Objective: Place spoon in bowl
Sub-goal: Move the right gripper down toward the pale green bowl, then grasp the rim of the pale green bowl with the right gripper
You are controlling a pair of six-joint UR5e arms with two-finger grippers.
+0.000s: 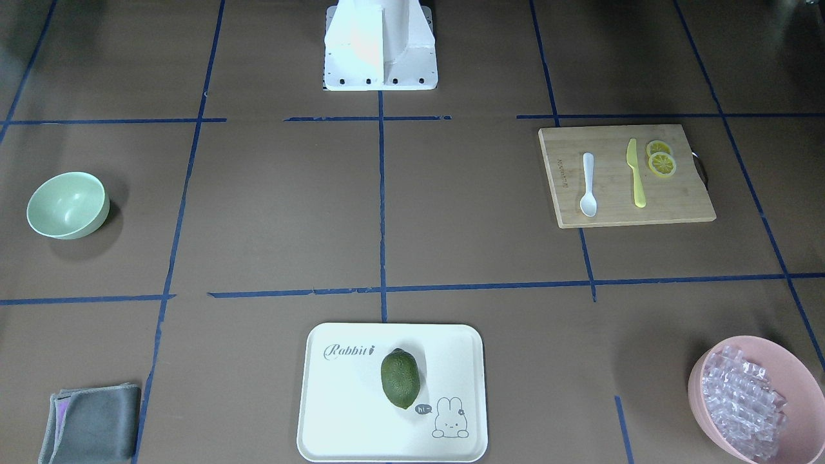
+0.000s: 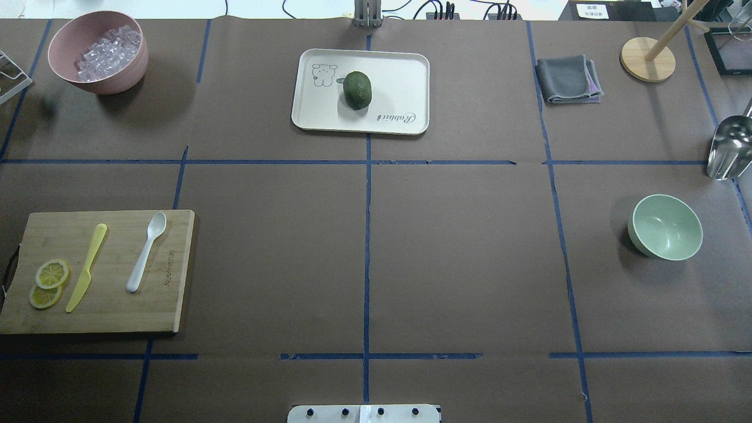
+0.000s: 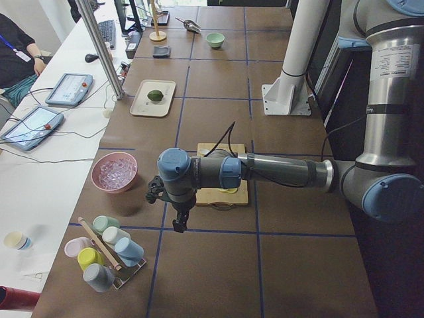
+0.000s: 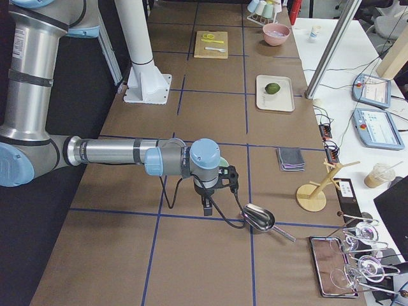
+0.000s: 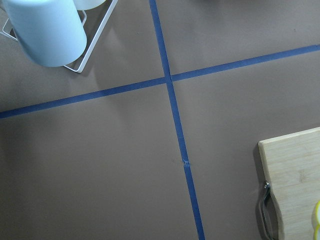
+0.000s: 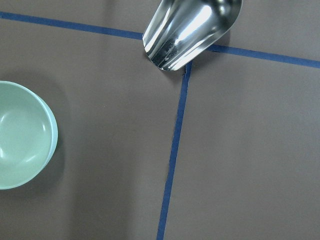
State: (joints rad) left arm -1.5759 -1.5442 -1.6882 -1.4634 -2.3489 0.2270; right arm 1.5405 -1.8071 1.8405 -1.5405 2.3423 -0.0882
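Two grippers, both seen only in the side views, and both claws are open. Neither is touching anything.

- Left gripper [image 3: 178, 224] hangs above the table [image 2: 458, 252] off the left end of the cutting board [image 2: 170, 276], between the board and the cup rack [image 3: 106, 255]. Its wrist view shows the board's handled corner at lower right and a pale blue cup at upper left.
- Right gripper [image 4: 208, 205] hangs above the table at the right end, near the metal scoop [image 2: 728, 147]. Its wrist view has the bowl [image 2: 665, 227] at the left edge and the scoop at the top.
- Spoon [image 2: 146, 251] lies flat on the board, near left of the table, with the scoop end pointing far and the handle near. It is to the right of the yellow knife [image 2: 86, 268], roughly parallel and not touching. Lemon slices [image 2: 50, 276] sit left of the knife.
- Bowl is upright on the bare table at the right, well apart from the spoon, with the whole table width between them.
- Others: tray [image 2: 399, 82] at far centre with a green fruit [image 2: 357, 90] on it, pink bowl [image 2: 111, 76] with clear chunks at far left, folded grey cloth [image 2: 567, 79] at far right.
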